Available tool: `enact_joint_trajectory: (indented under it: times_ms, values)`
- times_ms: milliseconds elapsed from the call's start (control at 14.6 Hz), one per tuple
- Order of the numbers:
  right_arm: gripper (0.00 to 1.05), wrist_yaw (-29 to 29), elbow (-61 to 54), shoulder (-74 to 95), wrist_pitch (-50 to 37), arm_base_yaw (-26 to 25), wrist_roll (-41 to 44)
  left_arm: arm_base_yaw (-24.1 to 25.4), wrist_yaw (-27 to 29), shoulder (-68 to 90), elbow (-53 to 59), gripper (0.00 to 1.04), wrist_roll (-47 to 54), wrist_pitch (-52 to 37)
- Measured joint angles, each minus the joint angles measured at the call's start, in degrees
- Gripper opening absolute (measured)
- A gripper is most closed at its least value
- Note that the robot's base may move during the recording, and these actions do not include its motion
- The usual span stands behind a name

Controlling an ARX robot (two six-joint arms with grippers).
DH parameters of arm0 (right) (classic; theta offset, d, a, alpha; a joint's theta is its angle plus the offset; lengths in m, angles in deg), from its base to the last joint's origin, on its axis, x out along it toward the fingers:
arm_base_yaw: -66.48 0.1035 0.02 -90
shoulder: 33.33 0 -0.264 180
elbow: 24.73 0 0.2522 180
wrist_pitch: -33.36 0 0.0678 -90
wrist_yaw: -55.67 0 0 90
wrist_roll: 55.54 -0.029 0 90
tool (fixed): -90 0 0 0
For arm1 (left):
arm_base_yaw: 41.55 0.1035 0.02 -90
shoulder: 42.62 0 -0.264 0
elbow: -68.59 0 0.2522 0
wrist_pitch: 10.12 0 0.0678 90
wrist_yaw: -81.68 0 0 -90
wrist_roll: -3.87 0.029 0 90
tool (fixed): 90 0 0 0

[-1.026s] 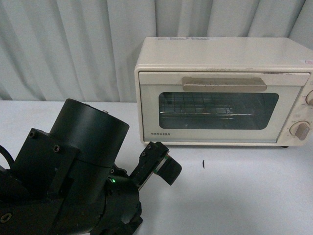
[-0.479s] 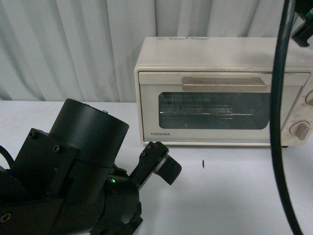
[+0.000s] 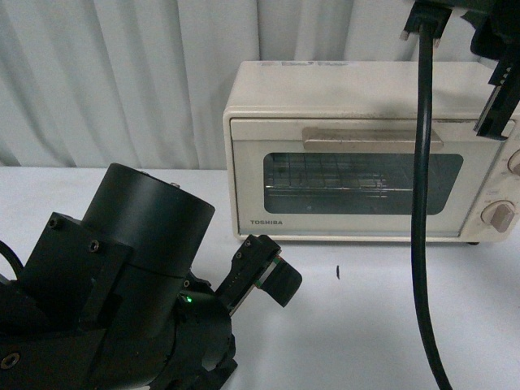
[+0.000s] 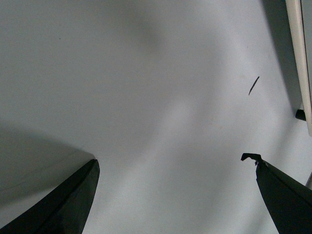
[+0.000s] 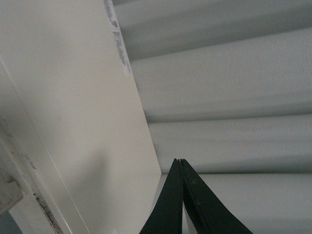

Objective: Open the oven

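The cream-white oven [image 3: 357, 89] stands on the white table at the back right, its glass door shut. Its beige bar handle [image 3: 374, 138] runs along the top of the door, and two round knobs [image 3: 497, 214] sit at its right end. My right gripper [image 3: 487, 122] is shut and empty, hanging above the oven's top right corner. In the right wrist view the shut gripper [image 5: 179, 162] points over the oven's flat top [image 5: 73, 122] toward the curtain. My left gripper [image 3: 272, 272] is open and empty, low over the table in front of the oven's left end; it also shows in the left wrist view [image 4: 173, 159].
A thick black cable [image 3: 421, 211] hangs from the right arm across the front of the oven door. A pleated white curtain [image 3: 122, 81] closes the back. A small black mark [image 3: 336, 271] lies on the table [image 3: 366, 325]. The oven's foot [image 4: 301, 115] shows beside the left gripper.
The right arm and its cable have come into view at the top right and moved left across the oven's front. The left arm and the oven door have not moved.
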Motion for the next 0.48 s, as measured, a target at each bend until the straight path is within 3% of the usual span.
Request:
enact_joint_trajectory:
  times_ms: [274,479]
  values:
    - [0.02,-3.6,-0.3,1.1,3.7,0.5,7.0,0.0,0.0,0.0,0.0,0.98,0.0,0.0]
    - [0.02,-4.9,-1.2,1.1,7.6,1.4,7.4,0.0,0.0,0.0,0.0,0.98,0.0,0.0]
